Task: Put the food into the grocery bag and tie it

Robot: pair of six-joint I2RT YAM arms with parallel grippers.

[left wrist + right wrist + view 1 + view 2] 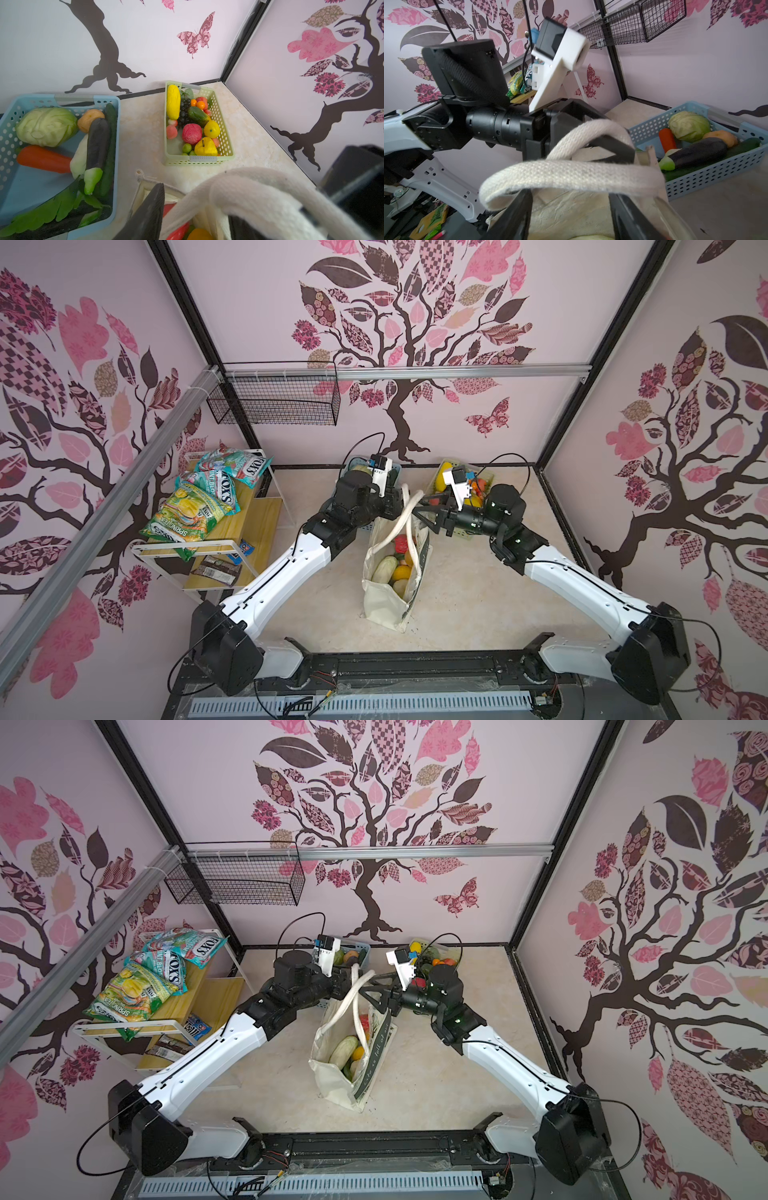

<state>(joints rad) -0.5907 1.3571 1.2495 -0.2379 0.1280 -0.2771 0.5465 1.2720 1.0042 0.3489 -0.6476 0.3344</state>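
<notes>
The right gripper (571, 196) has its fingers (517, 216) spread wide at the bottom of its wrist view. A cream strap (571, 172) lies across just past their tips (draped there, not pinched). The left gripper (614, 135), at the middle of that same view, also has its fingers apart, and another run of strap appears to arch through the gap between them. In the left wrist view two dark fingers show at the bottom with strap webbing between them.

In both top views the two grippers face each other just above the centre of the frame, over the far end of the grocery bag (384, 605). The bag stands open on the table (478, 597) at the centre of the frame, with food (402, 572) inside it: pale green, yellow and red pieces. More produce fills the blue basket (8, 133) and the green basket (226, 128) by the back wall. Snack packets (187, 510) lie on a wooden shelf (245, 531) at the left of the frame.
</notes>
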